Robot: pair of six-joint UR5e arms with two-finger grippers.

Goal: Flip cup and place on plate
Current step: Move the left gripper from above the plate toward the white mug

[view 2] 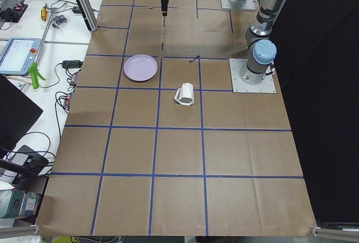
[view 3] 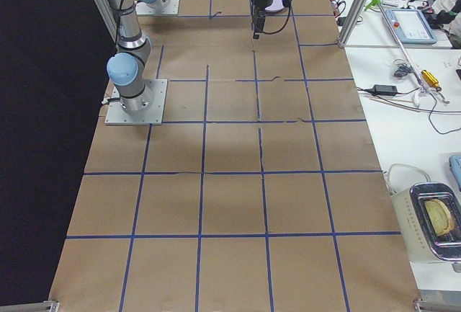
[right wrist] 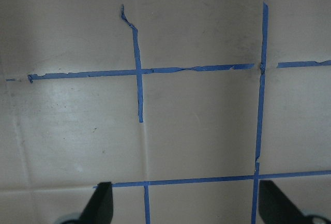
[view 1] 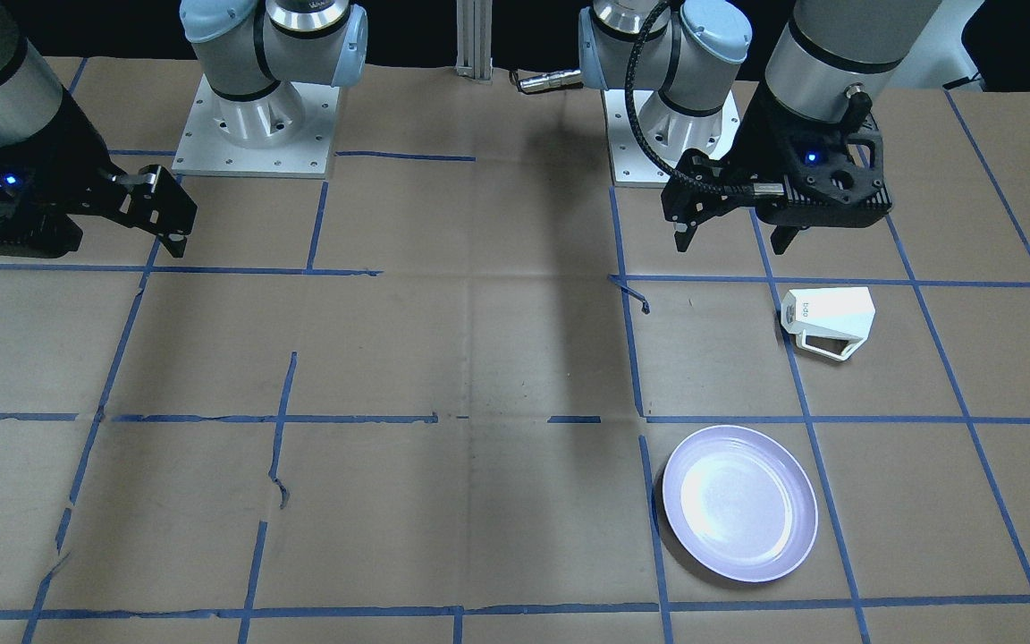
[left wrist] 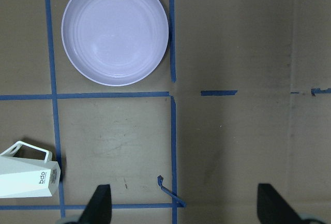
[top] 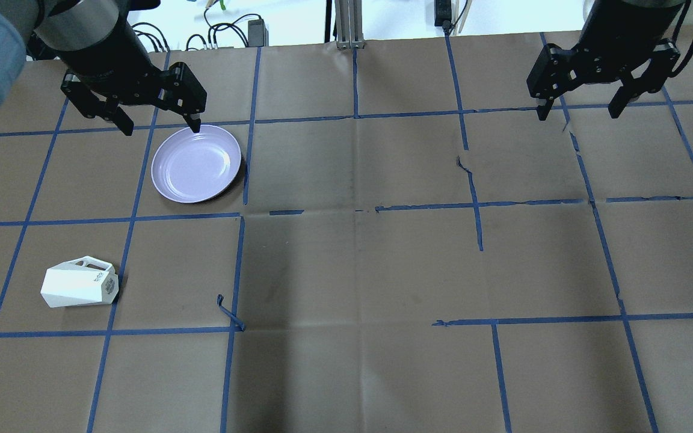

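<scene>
The cup (top: 79, 287) lies on its side on the table (top: 352, 270) in the near left part. Its narrow base, which bears a small dark print, points right. Its wide mouth points left, and its open handle is turned to the far side. The left wrist view cuts the cup off at the frame edge, so only the base end and part of the handle show there. The inside of the cup cannot be made out in any view. Farther out and a little to the right, well apart from the cup, the plate (top: 196, 163) rests flat with nothing on it. In the overhead view one fingertip of the left gripper (top: 161, 128) overlaps the plate's far rim, but the gripper hangs above the table and touches nothing. It points straight down, its fingers (left wrist: 101, 203) are spread wide, and nothing is between them. The right gripper (top: 577, 114) hangs likewise over the far right of the table, pointing down, spread wide and holding nothing. The upper links of both arms are cut off by the overhead frame.
</scene>
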